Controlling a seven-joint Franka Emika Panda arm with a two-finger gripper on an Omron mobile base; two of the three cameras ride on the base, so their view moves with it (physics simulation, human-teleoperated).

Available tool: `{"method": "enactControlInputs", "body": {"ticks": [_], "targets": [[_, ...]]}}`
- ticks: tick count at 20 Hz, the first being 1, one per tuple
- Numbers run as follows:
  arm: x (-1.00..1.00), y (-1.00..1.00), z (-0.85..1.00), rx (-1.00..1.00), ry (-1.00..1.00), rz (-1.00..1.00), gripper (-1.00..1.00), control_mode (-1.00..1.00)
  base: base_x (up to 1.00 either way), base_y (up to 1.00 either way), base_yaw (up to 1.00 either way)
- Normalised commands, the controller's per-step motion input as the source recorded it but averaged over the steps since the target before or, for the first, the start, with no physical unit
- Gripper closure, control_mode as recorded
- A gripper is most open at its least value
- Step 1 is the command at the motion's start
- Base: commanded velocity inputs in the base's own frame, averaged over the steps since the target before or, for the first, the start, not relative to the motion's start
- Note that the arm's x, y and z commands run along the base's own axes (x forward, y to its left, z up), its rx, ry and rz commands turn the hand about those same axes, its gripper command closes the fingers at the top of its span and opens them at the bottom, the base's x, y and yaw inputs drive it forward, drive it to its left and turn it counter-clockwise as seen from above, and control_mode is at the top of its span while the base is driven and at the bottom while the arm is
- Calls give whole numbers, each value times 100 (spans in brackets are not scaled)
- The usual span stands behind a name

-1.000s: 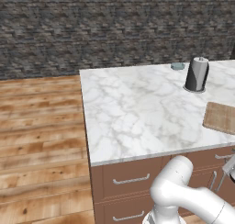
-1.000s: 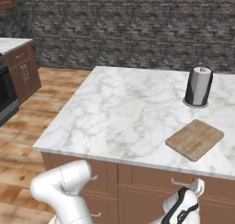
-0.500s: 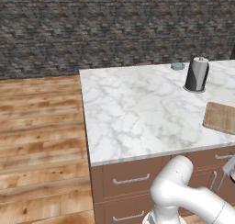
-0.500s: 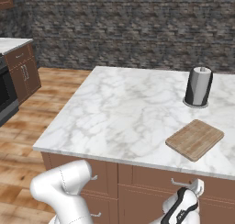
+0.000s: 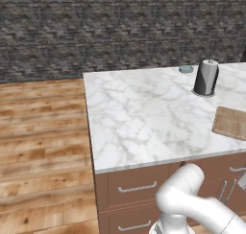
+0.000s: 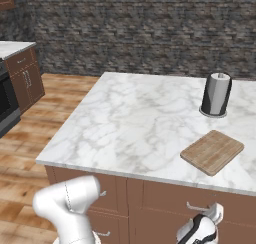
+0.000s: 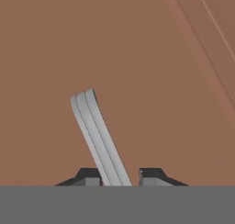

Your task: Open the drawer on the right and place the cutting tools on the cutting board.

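**Wood drawer front, metal pull between the tips**

Marble tabletop carries the cutting board near its right edge, grey cylinder behind it. Drawer sits slightly open below, right side; cutting tools presumably inside, unseen. Pincer straddles the silver handle, tips narrowly apart; contact can't be confirmed. Rigid bar, likely slick: grip mid-bar, pull straight. Drawer probably slides heavy.

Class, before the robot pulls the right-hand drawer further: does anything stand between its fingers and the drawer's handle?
Nothing visible does. In the hand view the silver handle runs down between the two dark fingers of the gripper, against the drawer front. Whether the fingers touch it, I cannot tell.
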Motion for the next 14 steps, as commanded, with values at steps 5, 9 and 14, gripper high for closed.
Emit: {"method": "enactControlInputs", "body": {"ticks": [5, 9, 14], "targets": [[-56, 0, 0, 0, 0, 0, 100, -100, 0, 0, 0], [-59, 0, 0, 0, 0, 0, 100, -100, 0, 0, 0], [-62, 0, 0, 0, 0, 0, 100, -100, 0, 0, 0]]}}
